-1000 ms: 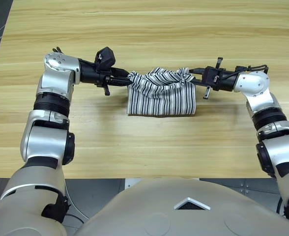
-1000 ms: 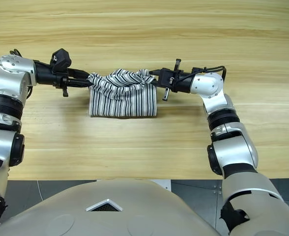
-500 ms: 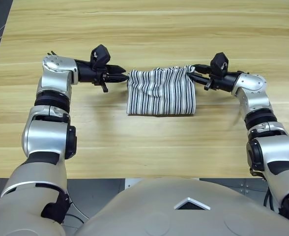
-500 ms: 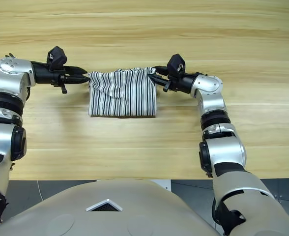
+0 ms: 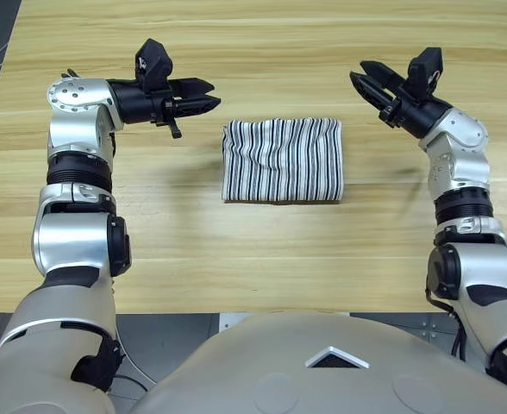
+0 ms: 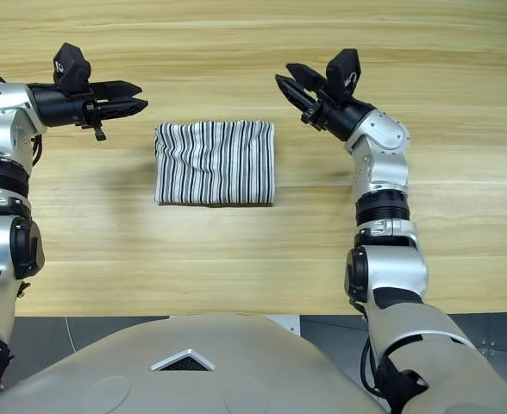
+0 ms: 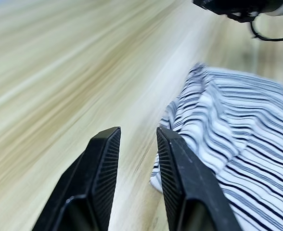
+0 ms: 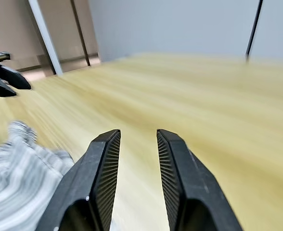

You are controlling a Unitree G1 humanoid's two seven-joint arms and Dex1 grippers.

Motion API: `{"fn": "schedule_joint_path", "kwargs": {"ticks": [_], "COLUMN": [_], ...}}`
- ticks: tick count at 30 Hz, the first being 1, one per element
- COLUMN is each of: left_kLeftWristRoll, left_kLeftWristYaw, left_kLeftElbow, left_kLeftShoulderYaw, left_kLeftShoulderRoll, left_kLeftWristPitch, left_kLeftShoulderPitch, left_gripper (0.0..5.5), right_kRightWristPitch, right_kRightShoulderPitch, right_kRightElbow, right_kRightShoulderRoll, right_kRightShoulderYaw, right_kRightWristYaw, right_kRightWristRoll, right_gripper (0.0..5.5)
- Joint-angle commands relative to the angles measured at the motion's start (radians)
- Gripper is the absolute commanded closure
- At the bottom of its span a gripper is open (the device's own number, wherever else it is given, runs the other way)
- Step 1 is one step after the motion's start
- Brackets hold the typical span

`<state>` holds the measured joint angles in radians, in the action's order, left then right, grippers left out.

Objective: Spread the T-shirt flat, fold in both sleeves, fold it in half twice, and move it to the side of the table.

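A black-and-white striped T-shirt (image 5: 282,160) lies folded into a small rectangle in the middle of the wooden table (image 5: 253,52). My left gripper (image 5: 209,93) hovers above the table just beyond the shirt's far left corner, open and empty. My right gripper (image 5: 361,82) is raised past the far right corner, also open with nothing between its fingers. In the left wrist view the two black pads (image 7: 103,168) point toward the shirt's edge (image 7: 228,139). The right wrist view has the shirt (image 8: 21,163) low beside its own pads (image 8: 173,173).
Bare wood stretches on every side of the shirt. The table's left edge (image 5: 3,60) meets dark floor. Its near edge (image 5: 236,310) runs just in front of me.
Both grippers have let go of the shirt's far corners and lifted up and away, left to the left and right to the right. The raised far edge has dropped, so the shirt lies flat.
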<state>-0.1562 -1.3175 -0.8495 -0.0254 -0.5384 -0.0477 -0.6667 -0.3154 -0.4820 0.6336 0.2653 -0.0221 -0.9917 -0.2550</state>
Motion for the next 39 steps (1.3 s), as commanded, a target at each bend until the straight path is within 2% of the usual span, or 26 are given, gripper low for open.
{"fn": "schedule_joint_path", "kwargs": {"ticks": [1,8,16,20,24,27,29,34,37,39], "left_kLeftWristRoll": [-0.019,-0.014,-0.016,-0.021,-0.028,-0.036,-0.041,-0.051,-0.055,-0.051], "left_kLeftWristYaw": [0.016,0.045,0.057,0.059,0.065,0.075,0.081,0.094,0.121,0.211], "left_kLeftElbow": [0.069,0.060,0.073,0.106,0.140,0.161,0.168,0.193,0.193,0.145], "left_kLeftShoulderYaw": [0.024,0.030,0.024,0.020,0.025,0.030,0.032,0.045,0.057,0.082], "left_kLeftShoulderRoll": [-0.031,-0.030,-0.002,0.015,0.025,0.028,0.027,0.014,0.024,0.050], "left_kLeftWristPitch": [0.018,0.013,0.011,0.017,0.027,0.031,0.031,0.038,0.025,0.002], "left_kLeftShoulderPitch": [0.033,0.029,0.019,0.035,0.061,0.089,0.104,0.127,0.130,0.107], "left_gripper": [4.11,4.11,4.11,4.11,4.11,4.11,4.11,4.11,4.11,4.11], "right_kRightWristPitch": [-0.198,-0.332,-0.410,-0.315,-0.124,0.072,0.129,0.055,0.002,-0.014], "right_kRightShoulderPitch": [0.106,0.078,-0.023,-0.079,-0.122,-0.166,-0.179,-0.176,-0.180,-0.185], "right_kRightElbow": [-0.109,-0.013,0.217,0.326,0.406,0.486,0.513,0.539,0.569,0.599], "right_kRightShoulderRoll": [-0.034,-0.095,-0.168,-0.195,-0.186,-0.150,-0.113,0.023,0.104,0.173], "right_kRightShoulderYaw": [0.115,0.217,0.292,0.242,0.183,0.158,0.168,0.319,0.357,0.356], "right_kRightWristYaw": [-0.062,-0.050,0.030,0.034,-0.002,0.010,0.008,0.067,0.192,0.295], "right_kRightWristRoll": [0.070,0.144,0.264,0.217,0.165,0.173,0.208,0.424,0.501,0.527], "right_gripper": [4.11,4.11,4.11,4.11,4.11,4.11,4.11,4.11,4.11,4.11]}}
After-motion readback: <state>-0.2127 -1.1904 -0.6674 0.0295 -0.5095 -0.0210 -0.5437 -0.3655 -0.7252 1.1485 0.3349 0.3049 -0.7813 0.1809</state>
